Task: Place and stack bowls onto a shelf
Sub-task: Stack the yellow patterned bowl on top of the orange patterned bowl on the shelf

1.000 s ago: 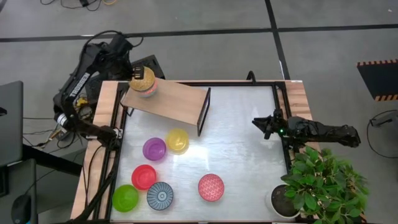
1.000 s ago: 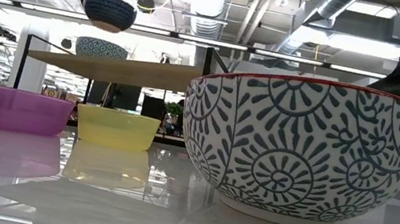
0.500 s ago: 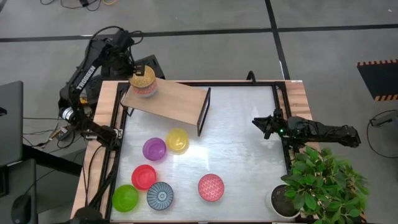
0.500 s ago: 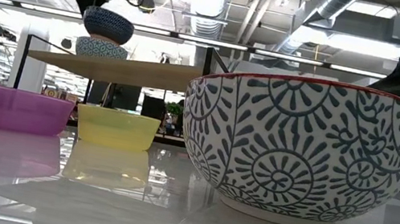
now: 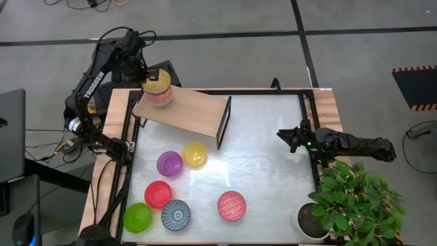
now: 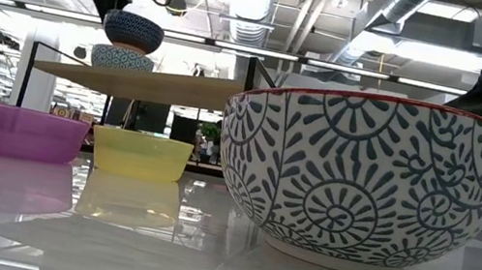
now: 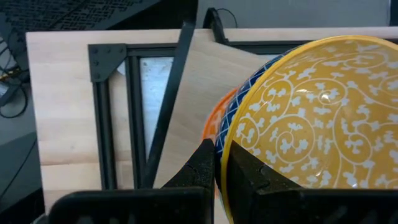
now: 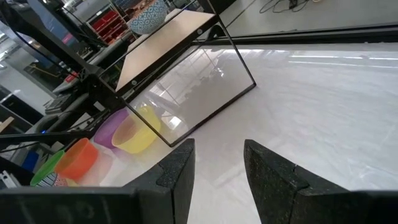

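My left gripper (image 5: pixel 145 75) is shut on a gold-orange patterned bowl (image 5: pixel 158 85), blue-patterned outside (image 6: pixel 133 31), above the far left end of the wooden shelf (image 5: pixel 188 109). Right under it an orange-rimmed patterned bowl (image 6: pixel 122 58) stands on the shelf; whether the two touch I cannot tell. On the table sit purple (image 5: pixel 169 163), yellow (image 5: pixel 194 154), red (image 5: pixel 158 194), green (image 5: pixel 137 216), blue-grey radial (image 5: pixel 176 214) and pink-red (image 5: pixel 231 205) bowls. My right gripper (image 5: pixel 283 134) waits open at the table's right side. My left gripper pinches the held bowl's rim (image 7: pixel 225 146), one finger (image 7: pixel 202 168) outside the wall and one finger (image 7: pixel 249 177) inside. The fingers come from above, slanting steeply down. The bowl hangs upright and about level below them, over the bowl on the shelf.
A plant pot (image 5: pixel 311 222) with a leafy plant stands at the near right corner. The shelf's dark end panel (image 5: pixel 223 121) rises at its right end. A large patterned bowl (image 6: pixel 362 175) fills the low view close to the camera. The shelf's right part lies bare.
My left gripper has sunk with the gold-orange bowl, shifting slightly along the shelf's far left end. The bowl, high above the shelf a second ago, now hangs right over the bowl standing there, still upright.
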Robot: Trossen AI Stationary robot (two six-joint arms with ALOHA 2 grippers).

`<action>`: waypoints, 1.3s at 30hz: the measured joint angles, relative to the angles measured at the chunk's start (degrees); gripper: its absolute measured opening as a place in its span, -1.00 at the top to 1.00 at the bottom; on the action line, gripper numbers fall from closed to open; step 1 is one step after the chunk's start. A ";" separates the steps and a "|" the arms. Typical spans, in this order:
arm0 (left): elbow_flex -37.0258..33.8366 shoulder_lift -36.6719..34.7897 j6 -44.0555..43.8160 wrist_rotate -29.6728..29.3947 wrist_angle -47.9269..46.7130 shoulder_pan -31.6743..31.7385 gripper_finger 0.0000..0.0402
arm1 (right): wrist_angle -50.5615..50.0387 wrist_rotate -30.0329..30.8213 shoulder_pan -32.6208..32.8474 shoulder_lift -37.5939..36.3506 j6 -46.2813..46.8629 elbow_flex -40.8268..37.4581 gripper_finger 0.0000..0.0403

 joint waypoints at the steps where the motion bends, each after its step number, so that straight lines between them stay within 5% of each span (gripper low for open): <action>1: 0.00 0.00 -0.06 0.02 0.41 0.00 1.00 | -0.02 0.00 0.00 0.01 0.00 0.00 0.19; 10: -1.19 -0.50 -0.76 0.56 3.49 0.00 1.00 | -0.07 0.00 0.00 0.01 0.00 0.00 0.19; 20: -13.63 -10.35 -3.93 5.83 16.82 2.23 1.00 | -0.04 0.01 0.00 0.00 0.02 0.00 0.19; 39: -13.90 -8.09 -2.05 3.34 12.26 1.09 1.00 | -0.13 0.00 0.02 0.00 -0.02 0.00 0.19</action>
